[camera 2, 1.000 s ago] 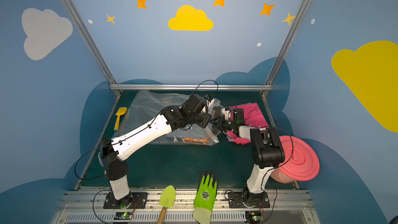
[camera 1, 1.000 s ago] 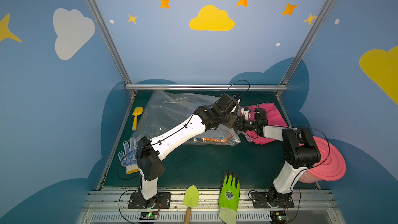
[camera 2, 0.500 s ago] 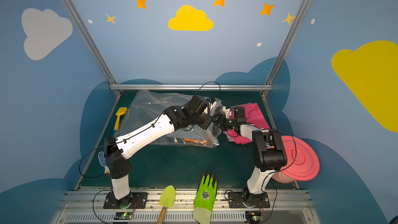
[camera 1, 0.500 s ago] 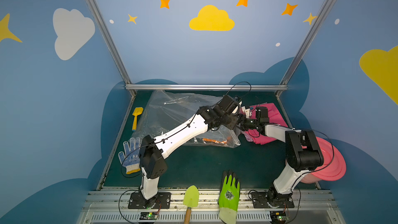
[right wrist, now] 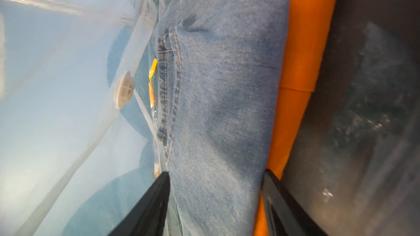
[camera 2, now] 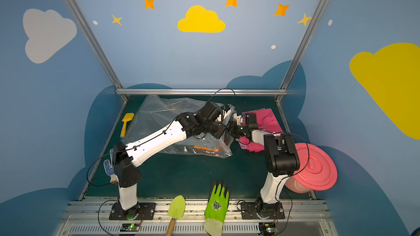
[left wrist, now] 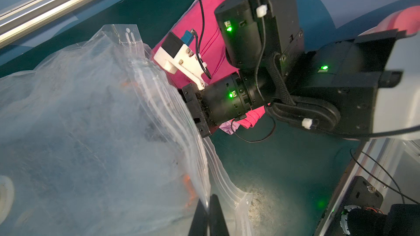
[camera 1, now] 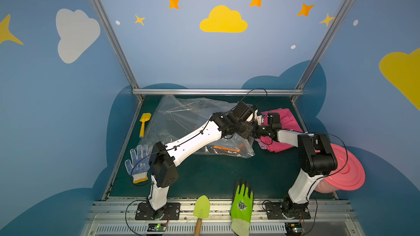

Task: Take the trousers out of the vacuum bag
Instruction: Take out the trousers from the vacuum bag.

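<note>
The clear vacuum bag (camera 1: pixel 181 119) (camera 2: pixel 159 114) lies at the back of the green table, its mouth to the right. My left gripper (left wrist: pixel 208 203) is shut on the bag's upper film just behind the zip strip (left wrist: pixel 159 101). My right gripper (right wrist: pixel 216 173) reaches inside the mouth. Its fingers press both sides of the folded light blue denim trousers (right wrist: pixel 222 91), which lie against the orange trousers (right wrist: pixel 302 42). The hot pink trousers (camera 1: pixel 288 121) (camera 2: pixel 266 119) lie outside, right of the bag, over a lilac pair (left wrist: pixel 225 129). The white valve (right wrist: pixel 123 89) sits on the film.
A yellow toy spade (camera 1: pixel 144 121) and a blue-dotted white glove (camera 1: pixel 137 164) lie along the left edge. A green glove (camera 1: pixel 242 200) and a green trowel (camera 1: pixel 201 207) sit at the front. A pink tub (camera 1: pixel 345 171) stands behind my right arm. A metal rail (camera 1: pixel 216 91) bounds the back.
The left arm has shifted slightly while keeping hold of the bag's film. The right arm has stayed at the bag's mouth with barely any visible movement.
</note>
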